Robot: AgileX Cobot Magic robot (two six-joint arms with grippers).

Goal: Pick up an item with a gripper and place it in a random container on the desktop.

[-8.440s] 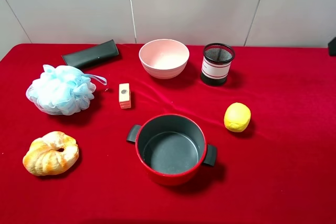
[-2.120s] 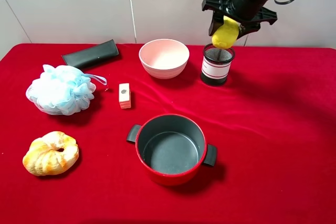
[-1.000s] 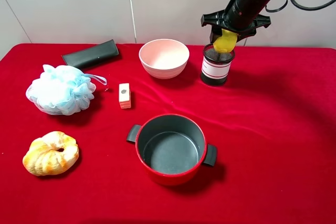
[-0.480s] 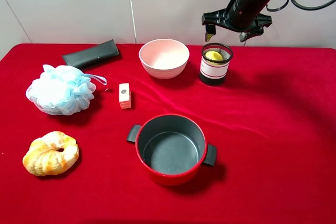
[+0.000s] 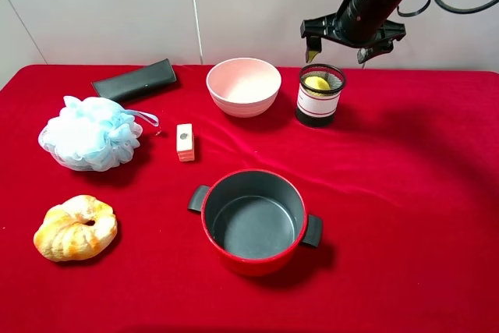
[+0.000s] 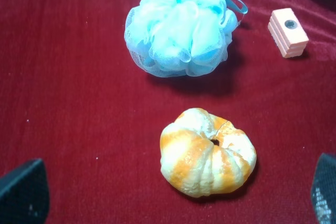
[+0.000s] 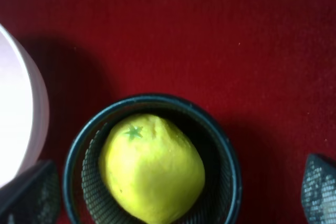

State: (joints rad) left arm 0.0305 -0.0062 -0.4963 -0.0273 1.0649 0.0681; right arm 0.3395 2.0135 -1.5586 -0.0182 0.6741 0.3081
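Red-clothed bench (image 5: 405, 193), pale wall (image 5: 117, 5) behind. Yellow lemon (image 5: 316, 83) lies inside the mesh cup (image 5: 318, 105), far side, right of centre. The right hand (image 5: 337, 52) hangs just above, fingers spread, holding nothing. Placement judged complete; next move calls for a straight lift clear of the rim.

The right half of the desk (image 5: 421, 193) is open red cloth, a broad lane running from near edge to far edge. At far centre the mesh cup (image 5: 314, 103) is plugged by the lemon (image 5: 316, 83), with the right pincer (image 5: 337, 52) spread wide just above its rim. The pink bowl (image 5: 243, 103) stands near the cup's left. The red pot (image 5: 253, 259) blocks near centre. A bath puff (image 5: 90, 134), croissant (image 5: 76, 228), block (image 5: 185, 143) and black case (image 5: 134, 80) crowd the left.
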